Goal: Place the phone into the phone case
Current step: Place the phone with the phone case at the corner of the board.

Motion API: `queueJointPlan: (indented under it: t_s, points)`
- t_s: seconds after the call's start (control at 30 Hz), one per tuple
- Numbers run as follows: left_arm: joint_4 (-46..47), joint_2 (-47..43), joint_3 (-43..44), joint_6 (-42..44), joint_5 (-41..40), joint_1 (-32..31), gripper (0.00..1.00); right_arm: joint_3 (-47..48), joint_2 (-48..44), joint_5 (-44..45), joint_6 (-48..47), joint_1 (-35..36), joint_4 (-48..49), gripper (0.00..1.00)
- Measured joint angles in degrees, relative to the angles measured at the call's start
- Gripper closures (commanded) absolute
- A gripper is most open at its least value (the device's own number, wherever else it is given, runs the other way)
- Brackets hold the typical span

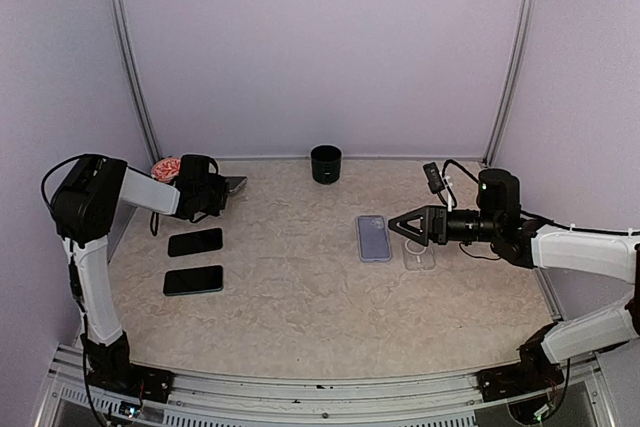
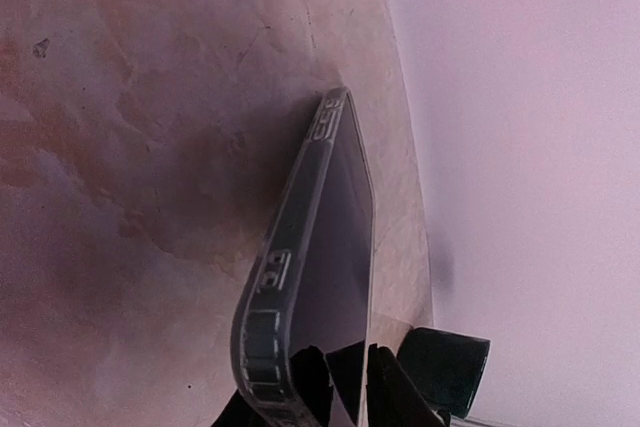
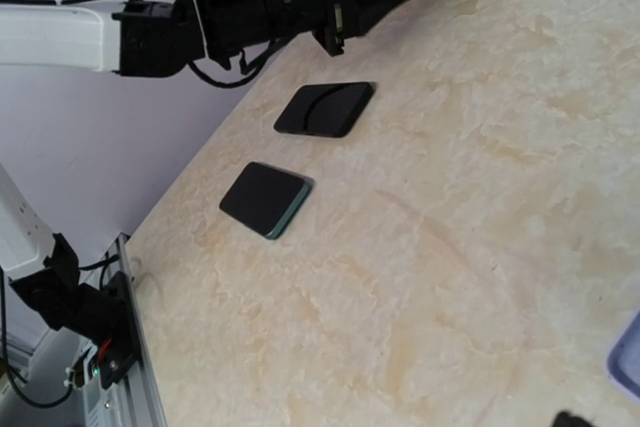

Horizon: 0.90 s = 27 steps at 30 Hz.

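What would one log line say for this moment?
left tool: letting go of cased phone | right tool: open | two phones: on table

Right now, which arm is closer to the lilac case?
Right. The right gripper hovers open just beside the lilac case, tips pointing at it. The left gripper is far off at the table's left side, letting go of a cased phone.

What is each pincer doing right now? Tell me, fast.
Left pincer: opening around the tilted cased phone, letting it go.
Right pincer: open, holding nothing.
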Motion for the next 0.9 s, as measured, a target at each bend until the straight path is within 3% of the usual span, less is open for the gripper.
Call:
queueJointPlan:
  t_s: [0.67, 0.9]
  points:
    - [2.43, 0.04, -5.75, -2.43, 3.87, -0.33, 0.36, -0.09, 0.48, -0.09, 0.61, -0.02, 0.02, 0.0]
    - [2.91, -4.26, -8.35, -2.19, 4.02, -0.66, 0.22, -0.09, 0.5, -0.26, 0.68, 0.0, 0.02, 0.0]
